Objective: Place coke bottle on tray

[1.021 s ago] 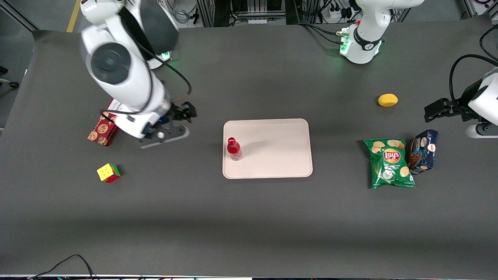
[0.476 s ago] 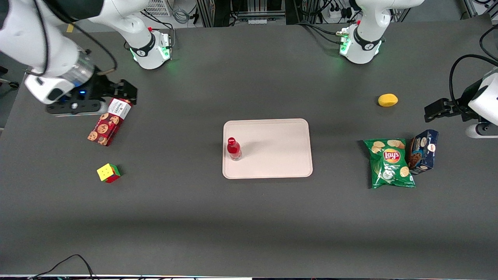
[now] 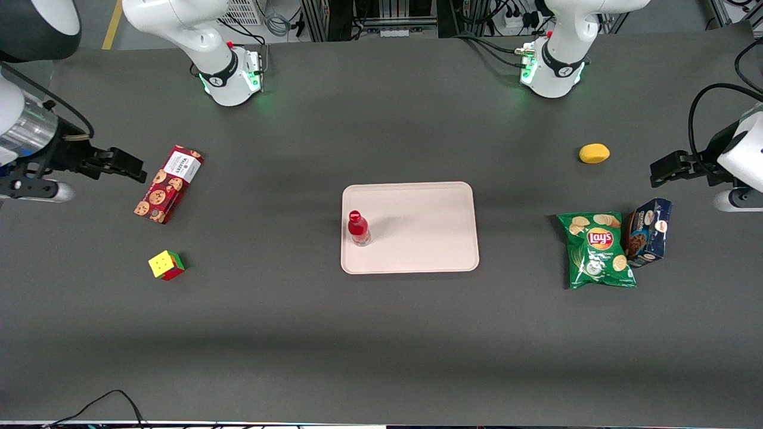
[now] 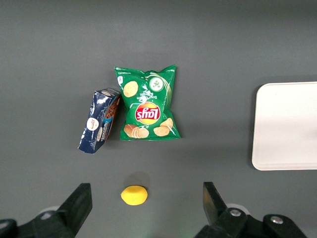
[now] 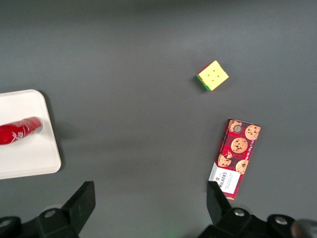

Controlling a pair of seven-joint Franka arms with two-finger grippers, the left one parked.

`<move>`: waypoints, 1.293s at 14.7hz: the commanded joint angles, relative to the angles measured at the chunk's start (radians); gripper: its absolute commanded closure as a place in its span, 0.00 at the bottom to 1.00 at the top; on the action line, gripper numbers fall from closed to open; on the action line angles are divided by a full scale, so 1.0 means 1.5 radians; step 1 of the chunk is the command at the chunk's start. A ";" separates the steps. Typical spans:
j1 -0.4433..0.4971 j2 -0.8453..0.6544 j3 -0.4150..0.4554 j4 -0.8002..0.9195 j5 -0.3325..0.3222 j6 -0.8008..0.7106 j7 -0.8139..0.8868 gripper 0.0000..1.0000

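Dark grey tabletop (image 3: 381,345) carries everything, with cables and rack frames along its edge farthest from the front camera. At the working arm's end, the tool (image 3: 122,165) hangs above the surface, its fingers (image 5: 81,201) spread wide apart with nothing between them and nothing touching them. It sits just beside the red cookie box (image 3: 168,183), apart from it, and well away from the tray (image 3: 429,202).

That tray, pale beige-pink with a low rim, lies near the middle of the tabletop. On it stands the coke bottle (image 3: 358,227), upright, close to the tray's edge toward the working arm's end; nothing else is on the tray. In the right wrist view the bottle (image 5: 20,131) is cut off, so only part of it shows.

A colourful cube (image 3: 166,265) rests nearer the front camera than the cookie box. Toward the parked arm's end lie a green chip bag (image 3: 598,250), a dark blue box (image 3: 648,232) touching it, and a yellow lemon-like object (image 3: 594,153). Most of the working arm is cut off by the front view's edge.
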 commanded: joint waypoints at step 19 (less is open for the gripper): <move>-0.036 0.004 -0.037 0.021 -0.032 -0.007 -0.029 0.00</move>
